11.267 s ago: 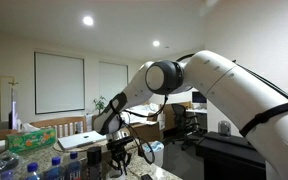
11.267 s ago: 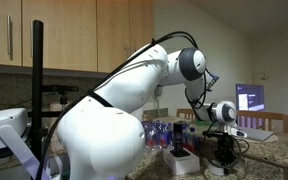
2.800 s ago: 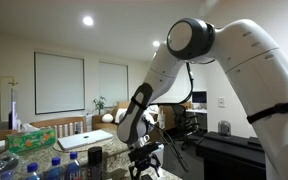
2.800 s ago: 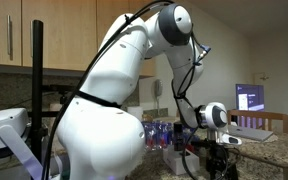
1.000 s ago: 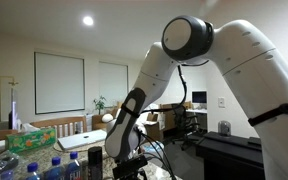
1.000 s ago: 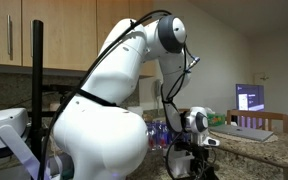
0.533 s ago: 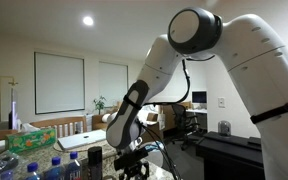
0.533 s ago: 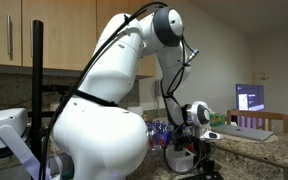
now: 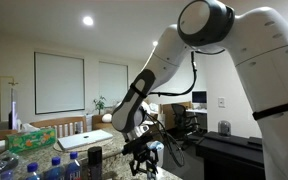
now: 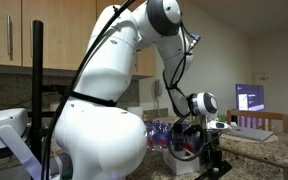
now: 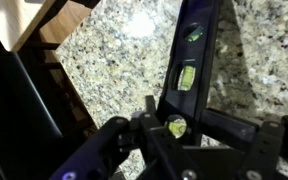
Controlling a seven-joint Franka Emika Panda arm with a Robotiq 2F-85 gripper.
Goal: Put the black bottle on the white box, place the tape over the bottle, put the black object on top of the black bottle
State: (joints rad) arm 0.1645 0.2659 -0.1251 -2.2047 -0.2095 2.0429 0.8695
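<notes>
the hand (image 9: 144, 161) is closed partway around one end of the black level (image 11: 189, 60), whose green vials show in the wrist view. the rest of the level reaches out over the speckled granite tabletop (image 11: 104, 60). the black bottle (image 9: 94, 157) stands upright near the hand, with clear blue-capped bottles (image 9: 29, 168) beyond it.

Against a second ago, my gripper (image 9: 142, 165) sits higher and farther from the black bottle (image 9: 94, 157); then it is low, just beside the bottle. The black level (image 11: 189, 55) clamped in it comes away too. My elbow stands higher, farther from the bottle.
</notes>
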